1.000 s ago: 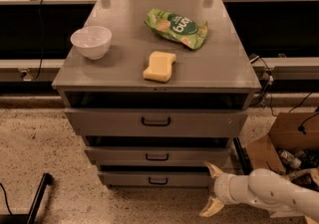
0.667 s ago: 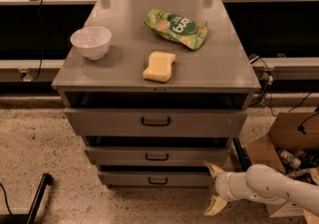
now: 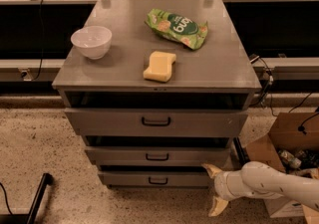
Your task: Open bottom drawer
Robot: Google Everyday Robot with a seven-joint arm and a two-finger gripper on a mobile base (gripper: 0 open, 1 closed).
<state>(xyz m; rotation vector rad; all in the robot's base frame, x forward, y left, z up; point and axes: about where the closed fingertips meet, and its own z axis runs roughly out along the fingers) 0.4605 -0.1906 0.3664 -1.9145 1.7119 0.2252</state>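
Speckled floor (image 3: 40, 138) | gripper (image 3: 215, 188) – fingers spread – right of bottom drawer (image 3: 129, 179)

Green bag (image 3: 177, 28), white logo lettering illegible, tool (image 3: 215, 188) beside bottom drawer (image 3: 154, 179)

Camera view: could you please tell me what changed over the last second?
The white arm's gripper barely shifted; it remains open beside the right end of the short grey bottom drawer, holding nothing. The drawers, white bowl, yellow sponge and green snack bag stayed put.
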